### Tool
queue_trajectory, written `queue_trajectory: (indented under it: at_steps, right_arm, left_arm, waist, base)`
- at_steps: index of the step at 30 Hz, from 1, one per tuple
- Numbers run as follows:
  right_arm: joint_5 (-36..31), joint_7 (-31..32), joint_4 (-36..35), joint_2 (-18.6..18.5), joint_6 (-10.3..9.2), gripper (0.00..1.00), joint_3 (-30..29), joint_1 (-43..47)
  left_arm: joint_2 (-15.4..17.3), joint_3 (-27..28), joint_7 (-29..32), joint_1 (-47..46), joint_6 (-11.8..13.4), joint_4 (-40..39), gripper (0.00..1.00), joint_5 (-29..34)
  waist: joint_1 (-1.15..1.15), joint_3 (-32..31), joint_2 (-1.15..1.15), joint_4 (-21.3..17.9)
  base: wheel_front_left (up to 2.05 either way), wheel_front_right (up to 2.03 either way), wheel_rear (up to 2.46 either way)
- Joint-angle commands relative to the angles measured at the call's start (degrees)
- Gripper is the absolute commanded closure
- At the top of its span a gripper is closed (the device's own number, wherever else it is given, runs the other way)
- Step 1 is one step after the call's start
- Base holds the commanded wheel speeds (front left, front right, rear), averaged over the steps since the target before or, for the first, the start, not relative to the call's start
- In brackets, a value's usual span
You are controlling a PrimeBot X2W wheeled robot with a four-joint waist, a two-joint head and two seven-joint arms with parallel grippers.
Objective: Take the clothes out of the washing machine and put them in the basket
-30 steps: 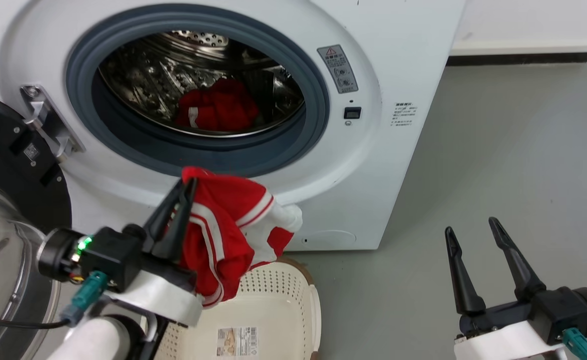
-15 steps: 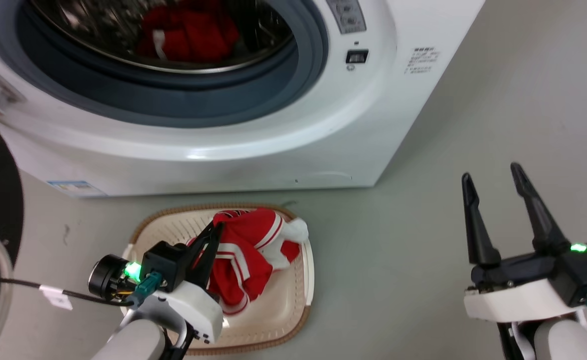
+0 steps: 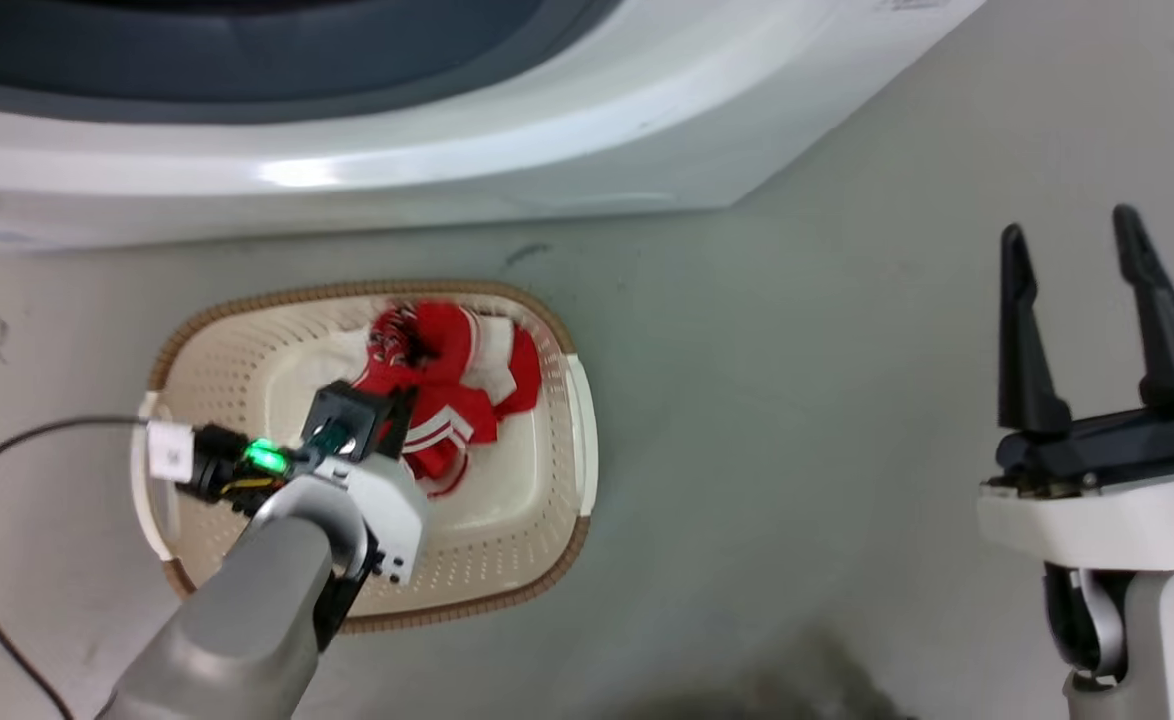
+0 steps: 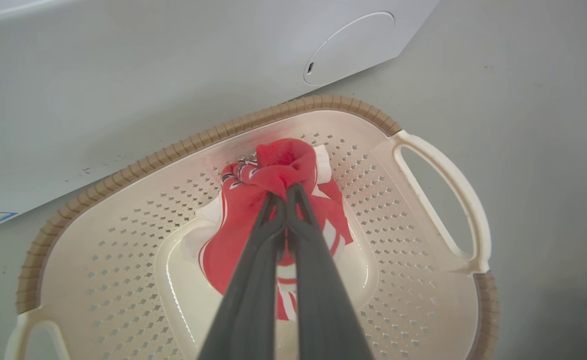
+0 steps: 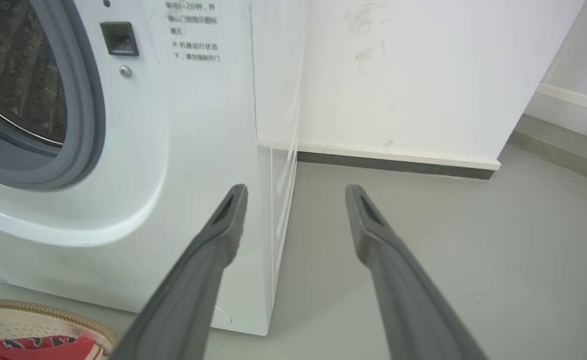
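One red garment [image 4: 233,235] sits clamped in the left gripper [image 4: 286,195], its bulk low over the basket [image 4: 123,172] middle. The right gripper [image 3: 1069,225], spread and empty, stands well apart.

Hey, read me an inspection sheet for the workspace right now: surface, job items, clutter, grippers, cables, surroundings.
Surface: grey floor, a few dark scuff marks.
Job's things: red garment with white stripes, bunched inside the basket; the basket sits on the floor just in front of the washing machine, whose drum opening shows.
Clutter: nothing seen.
Grippers: left gripper shut on the red garment, fingers down inside the basket; right gripper open and empty, held over bare floor.
Cables: black cable loops from the left wrist out over the floor.
Surroundings: white wall with dark skirting beside the machine.
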Motion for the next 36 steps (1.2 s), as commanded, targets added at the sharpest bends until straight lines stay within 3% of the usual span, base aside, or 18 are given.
queue_trajectory:
  at_steps: [1, 11, 20, 21, 22, 27, 36]
  right_arm:
    - [0.3, -0.1, -0.4, 0.1, -0.04, 0.00, -0.5, -1.1]
    - [1.1, -0.1, -1.8, 0.1, -0.04, 0.00, -1.6, -4.6]
    - [0.9, -0.1, -1.9, 0.1, -0.04, 0.00, -2.2, -5.8]
    - [1.0, -0.1, -1.8, 0.1, -0.04, 0.00, -2.1, -5.7]
    - [1.2, -0.1, -1.7, 0.1, -0.04, 0.00, -2.0, -5.7]
    - [1.1, -0.1, -0.8, 0.1, -0.04, 0.00, -1.7, -4.7]
    - [1.1, -0.1, 0.8, 0.1, -0.04, 0.00, -0.8, -2.0]
  left_arm:
    - [-0.9, -0.7, 0.0, -2.1, -0.8, 2.1, 1.00, 0.7]
    - [-5.0, -4.7, 3.1, -12.5, -4.4, 21.8, 1.00, 3.2]
    - [-7.1, -6.4, 4.3, -15.0, -5.7, 28.4, 1.00, 3.0]
    - [-7.3, -6.4, 4.5, -14.9, -5.7, 28.6, 0.71, 2.8]
    - [-7.5, -6.5, 4.5, -14.7, -5.8, 28.8, 0.00, 2.8]
    - [-8.7, -6.9, 2.4, -13.2, -5.6, 29.4, 0.00, 2.4]
    - [-10.1, -4.5, -2.3, -9.6, -3.2, 27.0, 0.00, 0.5]
  waist:
    - [-0.01, 4.6, 0.00, -0.7]
    - [-0.01, 11.6, 0.00, -0.8]
    - [-0.01, 13.5, 0.00, -0.3]
    - [-0.01, 13.2, 0.00, -0.3]
    - [-0.01, 12.9, 0.00, -0.2]
    - [-0.01, 9.8, 0.00, 0.4]
    - [-0.01, 1.6, 0.00, 2.0]
  base:
    - [0.00, 0.00, 0.00]
    - [0.00, 0.00, 0.00]
    - [0.00, 0.00, 0.00]
    - [0.00, 0.00, 0.00]
    - [0.00, 0.00, 0.00]
    - [0.00, 0.00, 0.00]
    - [0.00, 0.00, 0.00]
